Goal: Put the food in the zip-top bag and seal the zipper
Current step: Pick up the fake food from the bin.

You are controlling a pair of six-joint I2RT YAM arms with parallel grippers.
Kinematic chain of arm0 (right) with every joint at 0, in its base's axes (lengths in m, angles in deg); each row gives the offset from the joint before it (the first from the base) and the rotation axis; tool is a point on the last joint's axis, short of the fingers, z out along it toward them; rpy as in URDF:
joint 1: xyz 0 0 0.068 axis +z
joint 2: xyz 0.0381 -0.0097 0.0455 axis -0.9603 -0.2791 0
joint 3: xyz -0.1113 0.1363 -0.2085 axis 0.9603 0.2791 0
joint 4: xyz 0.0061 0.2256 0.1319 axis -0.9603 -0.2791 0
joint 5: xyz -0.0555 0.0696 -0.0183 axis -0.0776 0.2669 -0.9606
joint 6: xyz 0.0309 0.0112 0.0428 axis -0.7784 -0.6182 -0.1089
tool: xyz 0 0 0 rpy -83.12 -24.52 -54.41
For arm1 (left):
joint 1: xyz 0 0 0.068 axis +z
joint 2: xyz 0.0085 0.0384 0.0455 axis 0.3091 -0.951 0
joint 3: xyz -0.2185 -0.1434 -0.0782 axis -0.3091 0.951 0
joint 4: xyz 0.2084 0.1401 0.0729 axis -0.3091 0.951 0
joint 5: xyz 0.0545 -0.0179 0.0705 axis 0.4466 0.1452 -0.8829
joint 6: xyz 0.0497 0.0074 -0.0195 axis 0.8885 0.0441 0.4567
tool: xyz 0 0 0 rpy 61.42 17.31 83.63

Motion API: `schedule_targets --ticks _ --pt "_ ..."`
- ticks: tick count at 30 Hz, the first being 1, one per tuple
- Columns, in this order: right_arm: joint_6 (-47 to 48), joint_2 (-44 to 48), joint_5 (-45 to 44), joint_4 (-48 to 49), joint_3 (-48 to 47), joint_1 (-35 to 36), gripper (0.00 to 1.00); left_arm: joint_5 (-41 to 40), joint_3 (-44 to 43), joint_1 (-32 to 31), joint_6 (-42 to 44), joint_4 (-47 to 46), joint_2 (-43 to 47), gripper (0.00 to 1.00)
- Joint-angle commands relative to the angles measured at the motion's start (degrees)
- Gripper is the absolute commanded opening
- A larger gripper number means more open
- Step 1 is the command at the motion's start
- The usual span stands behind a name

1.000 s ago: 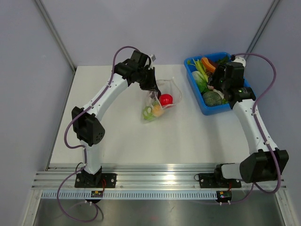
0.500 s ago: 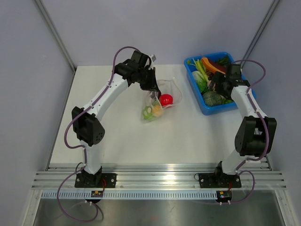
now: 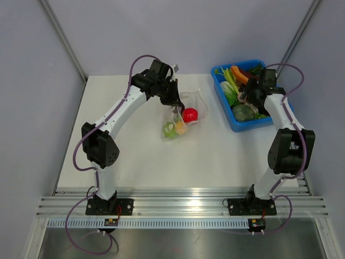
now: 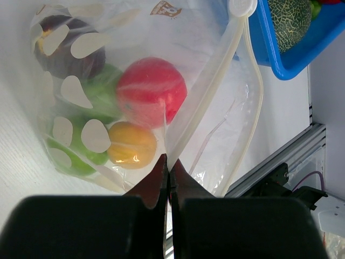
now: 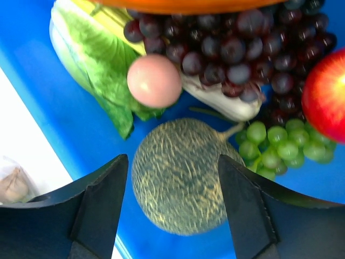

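Observation:
The clear zip-top bag [image 3: 180,116] lies on the white table with a red fruit [image 3: 190,114], an orange one and green ones inside. In the left wrist view the red fruit [image 4: 152,91], orange fruit [image 4: 132,144], green pieces [image 4: 81,156] and a dark purple piece [image 4: 64,54] show through it. My left gripper [image 3: 175,102] [image 4: 168,162] is shut on the bag's mouth edge by the zipper [image 4: 207,97]; the mouth gapes open. My right gripper [image 3: 249,100] [image 5: 172,160] is open and empty, its jaws on either side of a netted green melon [image 5: 183,175], just above it.
The blue tray [image 3: 225,110] at the back right holds the melon [image 3: 243,111], lettuce [image 5: 102,65], a pink ball [image 5: 154,80], dark grapes [image 5: 242,43], green grapes [image 5: 269,145] and a red apple [image 5: 326,94]. The tray's wall [image 4: 291,59] lies close to the bag.
My right arm has swung round so that its elbow folds back, and the open gripper has settled over the melon in the tray. The left gripper and bag have not moved.

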Motion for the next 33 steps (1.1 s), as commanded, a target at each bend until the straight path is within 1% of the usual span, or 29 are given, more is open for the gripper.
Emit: schedule_targets --ticks 1,5,6,12,15,16,24,26,27,29,33 --pt "1.0 -3.4 0.7 2.5 -4.9 0.0 0.74 0.8 -2.0 0.3 0.1 -1.4 2.0 0.0" --pt "2.4 -6.3 0.1 2.3 -7.7 -0.1 0.74 0.8 -1.9 0.3 0.0 -1.5 1.6 0.0" --pt "2.3 -7.0 0.1 2.2 -8.3 -0.1 0.76 0.9 -1.8 0.3 0.1 -1.5 1.4 0.0" --pt "1.8 -11.7 2.4 2.2 -12.6 -0.1 0.77 1.0 -1.8 0.2 0.3 -1.6 0.9 0.0" --pt "1.3 -14.1 3.0 2.3 -14.1 -0.1 0.76 1.1 -1.8 0.3 0.3 -1.6 0.6 0.0" --pt "1.2 -15.2 4.5 2.4 -14.7 0.0 0.75 1.1 -1.7 0.3 0.4 -1.7 0.5 0.0" --pt "0.8 -19.5 5.9 3.0 -17.6 0.0 0.68 1.0 -1.4 0.2 0.5 -1.7 0.2 0.0" --pt "1.2 -20.1 5.6 2.2 -18.7 -0.1 0.61 1.2 -1.3 0.3 0.4 -1.7 0.3 0.0" --pt "1.2 -19.7 5.3 1.9 -18.7 -0.1 0.54 1.3 -1.0 0.3 0.4 -1.8 0.3 0.0" --pt "1.2 -17.1 5.0 2.8 -16.9 -0.1 0.45 1.2 -0.8 0.2 0.4 -2.0 0.3 0.0" --pt "0.8 -10.1 3.7 5.0 -10.9 -0.1 0.37 1.5 -0.2 0.2 -0.1 -2.7 0.4 0.0"
